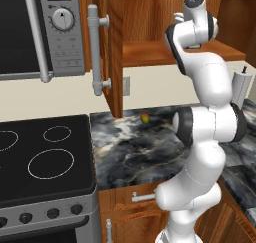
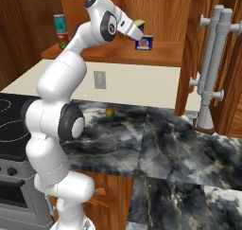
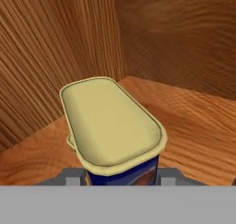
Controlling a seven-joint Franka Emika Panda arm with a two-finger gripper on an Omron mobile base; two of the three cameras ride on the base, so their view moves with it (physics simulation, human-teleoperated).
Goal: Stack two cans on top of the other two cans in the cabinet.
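The brown wood cabinet (image 2: 163, 54) stands open, and my arm reaches in over its shelf board (image 1: 150, 52). My gripper (image 3: 120, 178) is shut on a blue rectangular can (image 3: 113, 126) with a cream lid, its fingertips (image 3: 71, 179) flanking the body. Just under the held can, the lid edge of a second can (image 3: 71, 142) peeks out. In the right base view the held can (image 2: 139, 22) sits directly above a blue can (image 2: 145, 43) on the shelf, with my gripper (image 2: 138, 32) beside them. A teal can stacked on a red can (image 2: 60, 30) stands at the shelf's left end.
The cabinet door with its grey bar handle (image 1: 95, 49) hangs open beside the grey microwave (image 1: 30, 32). More grey bar handles (image 2: 210, 68) stand at the right. A black stove (image 1: 45, 157) adjoins the marble counter (image 2: 156, 134), where a small round fruit (image 2: 109, 112) lies.
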